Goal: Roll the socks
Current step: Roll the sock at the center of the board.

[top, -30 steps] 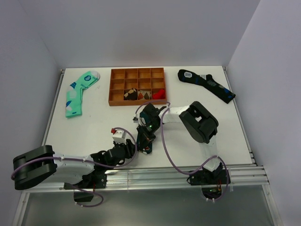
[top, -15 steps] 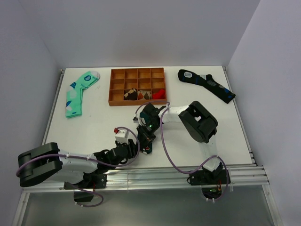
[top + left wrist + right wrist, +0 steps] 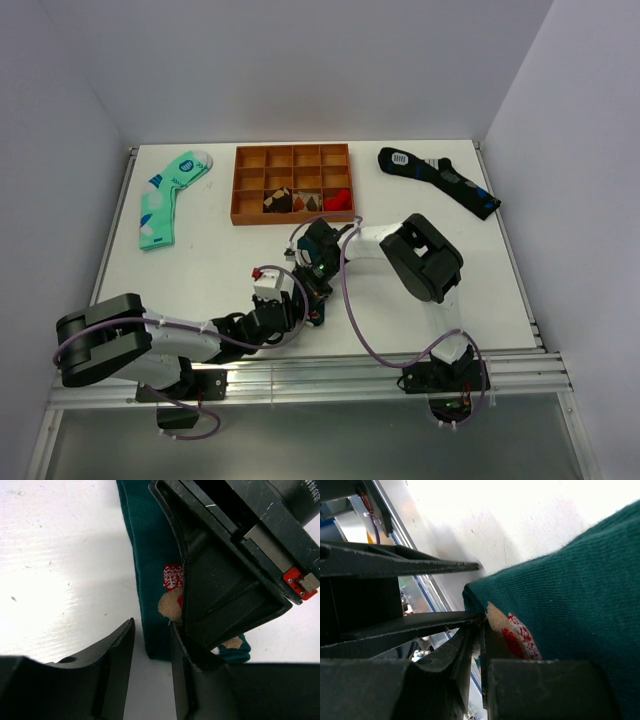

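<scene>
Socks [image 3: 145,570] bear red figure [image 3: 173,576]; black sock's [image 3: 445,180] label [image 3: 397,158] unreadable.

The right arm [image 3: 430,260] folds at the elbow and points its wrist down onto the socks [image 3: 150,555], with the right gripper [image 3: 475,640] clamped on their end. The left arm [image 3: 180,340] lies low on the near side of the socks. The left gripper [image 3: 151,630] has its fingers parted astride that same end.
</scene>
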`<state>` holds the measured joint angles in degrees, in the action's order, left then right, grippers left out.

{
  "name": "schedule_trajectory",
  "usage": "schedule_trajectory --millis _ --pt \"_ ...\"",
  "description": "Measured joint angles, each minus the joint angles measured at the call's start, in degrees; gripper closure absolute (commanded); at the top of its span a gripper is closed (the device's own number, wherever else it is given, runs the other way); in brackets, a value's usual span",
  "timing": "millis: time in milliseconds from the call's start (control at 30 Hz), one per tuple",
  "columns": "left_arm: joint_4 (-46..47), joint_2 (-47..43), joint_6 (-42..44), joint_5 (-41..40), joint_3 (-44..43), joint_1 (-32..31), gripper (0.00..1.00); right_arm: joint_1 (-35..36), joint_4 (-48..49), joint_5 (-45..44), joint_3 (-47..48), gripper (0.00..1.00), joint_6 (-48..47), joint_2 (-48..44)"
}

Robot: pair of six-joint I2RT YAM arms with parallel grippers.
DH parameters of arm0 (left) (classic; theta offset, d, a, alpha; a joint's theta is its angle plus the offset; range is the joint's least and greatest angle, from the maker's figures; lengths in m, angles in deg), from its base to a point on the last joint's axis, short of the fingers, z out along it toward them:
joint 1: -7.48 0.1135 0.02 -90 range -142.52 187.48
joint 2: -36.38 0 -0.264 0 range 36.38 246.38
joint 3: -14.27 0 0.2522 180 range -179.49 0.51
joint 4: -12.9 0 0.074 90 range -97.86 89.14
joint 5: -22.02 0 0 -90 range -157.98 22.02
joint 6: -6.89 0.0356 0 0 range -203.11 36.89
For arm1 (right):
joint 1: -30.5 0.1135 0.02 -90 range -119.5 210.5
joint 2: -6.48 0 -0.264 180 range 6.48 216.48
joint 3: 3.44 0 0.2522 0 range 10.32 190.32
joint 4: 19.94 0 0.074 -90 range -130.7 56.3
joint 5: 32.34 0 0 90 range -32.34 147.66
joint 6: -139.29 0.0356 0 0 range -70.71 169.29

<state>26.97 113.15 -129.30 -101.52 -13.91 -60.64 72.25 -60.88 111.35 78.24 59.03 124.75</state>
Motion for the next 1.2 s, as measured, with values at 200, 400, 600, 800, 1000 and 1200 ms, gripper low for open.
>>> schedule_trajectory --millis 200,400,600,800,1000,1200 --pt "0.00 2.56 -0.79 -0.35 -1.79 -0.07 0.77 -0.09 -0.13 0.00 0.00 0.88 -0.04 0.00" --pt "0.92 4.83 -2.03 -0.90 -2.75 -0.04 1.00 -0.09 -0.11 0.02 0.00 0.88 -0.02 0.00" --pt "1.49 5.22 -2.91 -1.05 -2.75 -0.07 1.00 -0.09 1.20 0.04 -0.63 0.78 1.57 -0.17" --pt "1.40 5.25 -3.91 -1.07 -2.75 -0.07 1.00 -0.09 8.22 -1.53 -5.62 0.64 5.62 -4.11" --pt "0.61 5.22 -5.99 -1.18 -2.99 -0.04 1.00 0.09 17.05 -5.62 -12.57 0.59 9.51 -10.01" --pt "-2.32 5.20 -7.69 -1.18 -4.42 -0.04 1.00 -0.57 28.35 -12.76 -21.79 0.56 12.79 -17.92"
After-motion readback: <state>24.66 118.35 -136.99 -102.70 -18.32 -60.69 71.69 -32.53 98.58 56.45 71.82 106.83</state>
